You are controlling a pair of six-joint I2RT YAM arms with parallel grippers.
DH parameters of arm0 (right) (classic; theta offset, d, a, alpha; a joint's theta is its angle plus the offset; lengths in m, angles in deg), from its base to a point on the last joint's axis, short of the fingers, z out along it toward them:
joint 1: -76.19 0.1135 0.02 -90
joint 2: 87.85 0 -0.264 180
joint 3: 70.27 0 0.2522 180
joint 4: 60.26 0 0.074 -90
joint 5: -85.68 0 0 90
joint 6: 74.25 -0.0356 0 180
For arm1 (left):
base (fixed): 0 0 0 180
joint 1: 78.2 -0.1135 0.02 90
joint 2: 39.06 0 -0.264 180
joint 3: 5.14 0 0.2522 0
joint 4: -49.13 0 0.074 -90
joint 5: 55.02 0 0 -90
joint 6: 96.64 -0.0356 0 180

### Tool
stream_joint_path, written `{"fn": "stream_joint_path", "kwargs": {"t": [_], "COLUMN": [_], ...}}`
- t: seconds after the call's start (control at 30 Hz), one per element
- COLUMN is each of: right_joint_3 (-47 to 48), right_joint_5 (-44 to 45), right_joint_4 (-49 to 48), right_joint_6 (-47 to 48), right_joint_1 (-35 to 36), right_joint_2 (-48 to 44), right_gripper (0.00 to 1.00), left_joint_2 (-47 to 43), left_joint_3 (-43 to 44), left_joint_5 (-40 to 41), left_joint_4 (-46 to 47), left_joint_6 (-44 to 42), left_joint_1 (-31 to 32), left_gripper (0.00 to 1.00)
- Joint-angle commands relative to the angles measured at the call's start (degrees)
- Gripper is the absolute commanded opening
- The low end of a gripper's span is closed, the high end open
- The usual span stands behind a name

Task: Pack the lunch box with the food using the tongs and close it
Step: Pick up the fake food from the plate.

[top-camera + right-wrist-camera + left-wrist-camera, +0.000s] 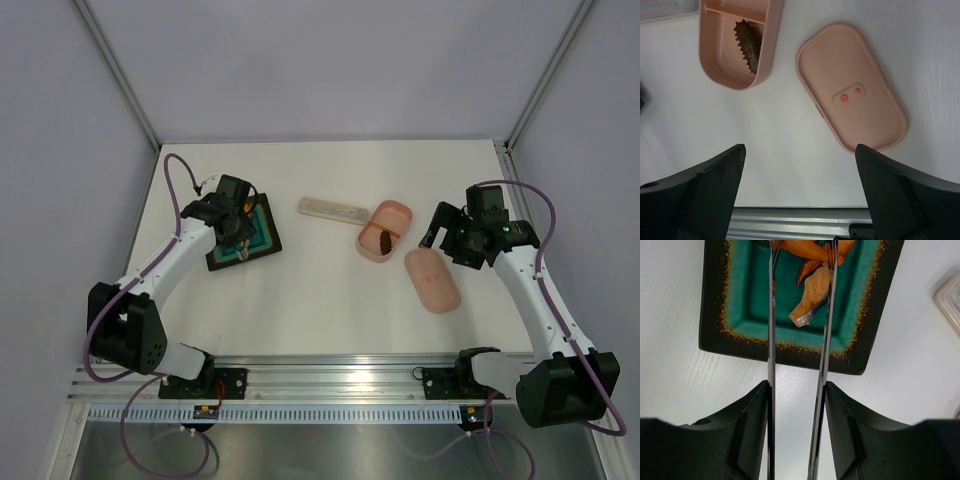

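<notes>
The pink lunch box [385,230] [715,55] lies uncovered mid-table with one dark brown piece of food [749,45] inside. Its lid [432,280] [852,87] rests flat on the table just beside it, the side with two red-pink spots facing up. My left gripper [235,225] [796,385] is shut on the tongs [771,340]. Their two thin arms reach over the dark tray [715,315], on either side of the orange food [812,295] on the teal mat. My right gripper [440,225] [800,150] hangs open over bare table near the lid, holding nothing.
A slim pale rectangular case [333,209] [950,297] lies to the left of the lunch box, between it and the tray [262,240]. The metal rail [800,222] at the table's near edge runs below my right gripper.
</notes>
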Motion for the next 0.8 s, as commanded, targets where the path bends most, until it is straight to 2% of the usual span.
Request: {"fn": "stream_joint_path", "kwargs": {"t": [0.0, 0.23, 0.47, 0.77], "right_joint_3": [0.3, -0.2, 0.3, 0.5], "right_joint_5": [-1.5, -2.4, -2.6, -2.6], "right_joint_4": [-1.3, -2.1, -2.0, -1.8], "right_joint_6": [0.9, 0.4, 0.8, 1.0], "right_joint_1": [-0.3, -0.3, -0.3, -0.3], "right_joint_2": [-0.1, 0.7, 1.1, 1.2], "right_gripper": [0.99, 0.99, 0.99, 1.0], "left_joint_2": [-3.9, -8.8, -10.1, -6.5], "left_joint_3": [-1.3, -4.0, -5.0, -0.2], "left_joint_5": [1.7, 2.7, 3.6, 1.4], "left_joint_4": [2.1, 0.1, -0.3, 1.6], "left_joint_6": [1.2, 0.9, 0.8, -3.2], "left_joint_1": [-0.2, -0.3, -0.2, -0.3], "left_gripper": [0.49, 0.49, 0.48, 0.49]}}
